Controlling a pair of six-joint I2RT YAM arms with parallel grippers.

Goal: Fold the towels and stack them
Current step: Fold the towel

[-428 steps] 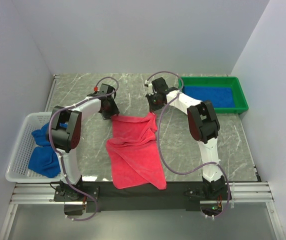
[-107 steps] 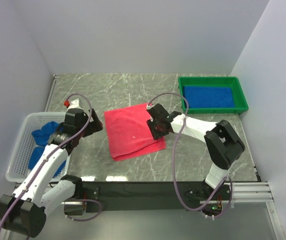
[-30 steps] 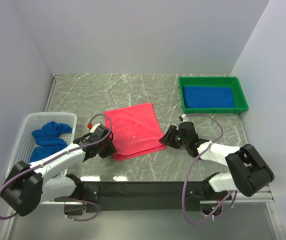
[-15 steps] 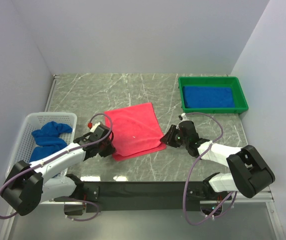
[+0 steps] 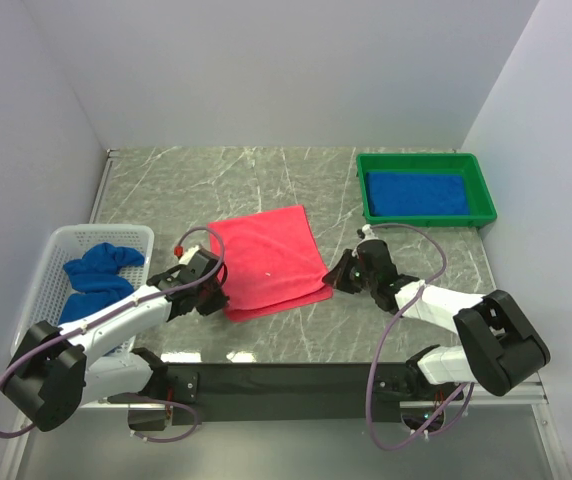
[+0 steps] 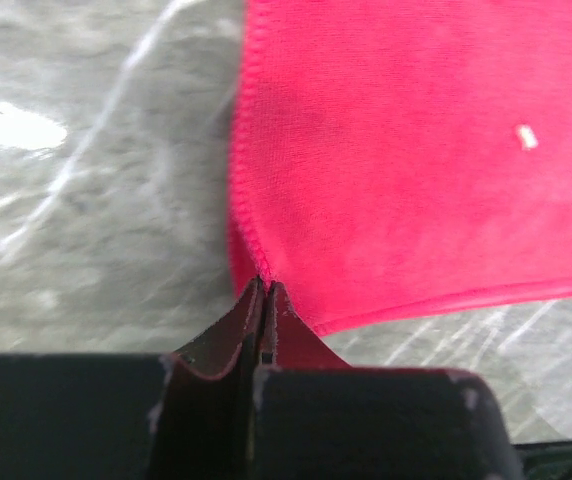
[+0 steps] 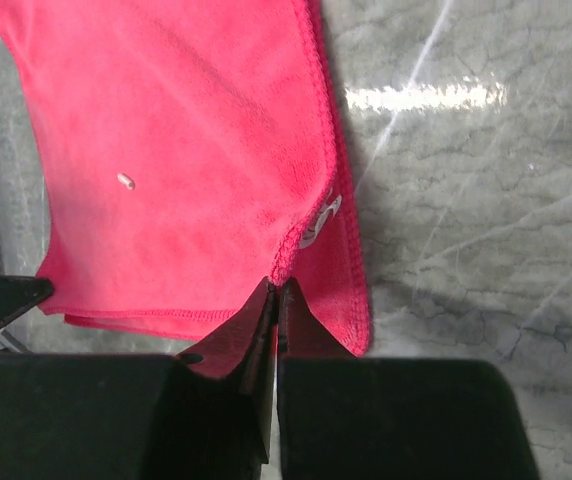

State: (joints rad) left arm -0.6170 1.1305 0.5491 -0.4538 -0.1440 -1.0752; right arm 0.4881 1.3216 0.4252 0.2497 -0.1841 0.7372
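Observation:
A red towel (image 5: 266,260), folded in half, lies flat on the marble table. My left gripper (image 5: 224,298) is low at the towel's near left corner. In the left wrist view my left gripper (image 6: 264,286) is shut on the hem of the red towel (image 6: 396,150). My right gripper (image 5: 333,275) is low at the near right corner. In the right wrist view my right gripper (image 7: 277,284) is shut on the top layer's edge of the red towel (image 7: 186,150), beside a white label (image 7: 321,216).
A green tray (image 5: 426,158) at the back right holds a folded blue towel (image 5: 416,193). A white basket (image 5: 101,231) at the left edge holds crumpled blue towels (image 5: 96,280). Bare marble lies beyond and in front of the red towel.
Since the earliest frame the red towel has been folded in half and laid flat. Both grippers came down to its near corners. In the last second the right gripper closed in on its corner.

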